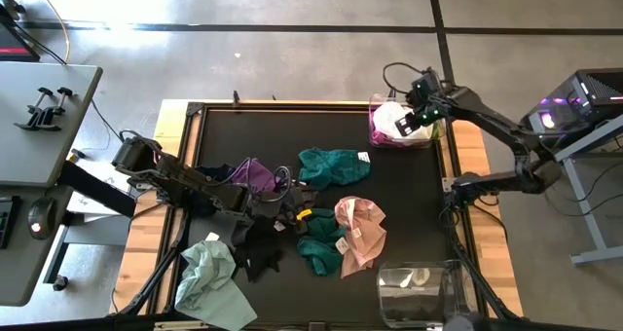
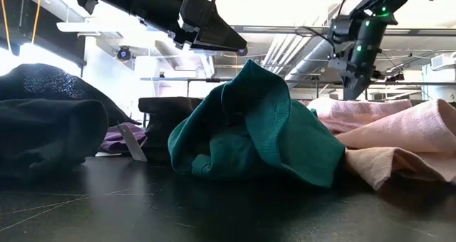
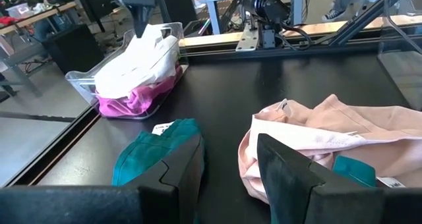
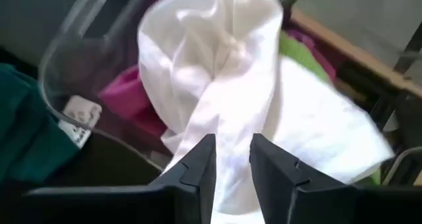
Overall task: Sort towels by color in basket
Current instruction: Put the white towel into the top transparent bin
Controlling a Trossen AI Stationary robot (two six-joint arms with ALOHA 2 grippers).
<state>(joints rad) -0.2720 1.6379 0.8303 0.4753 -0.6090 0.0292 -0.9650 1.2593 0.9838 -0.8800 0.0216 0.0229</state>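
Overhead, the right hand [image 4: 232,159] hangs with fingers slightly parted, just above the white towel [image 4: 224,85] in the clear basket [image 1: 375,112]; the left hand [image 3: 229,159] hangs released.

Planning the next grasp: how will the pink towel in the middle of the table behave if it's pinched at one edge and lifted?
Probably floppy: the pink towel lies crumpled in soft folds, so it should drape and unfold as it rises. It looks thin and likely light. It overlaps a teal towel, so lifting may drag that one along.

Towels [image 1: 321,214] crowd the mat's centre, clear bin [image 1: 421,292] blocks near right corner
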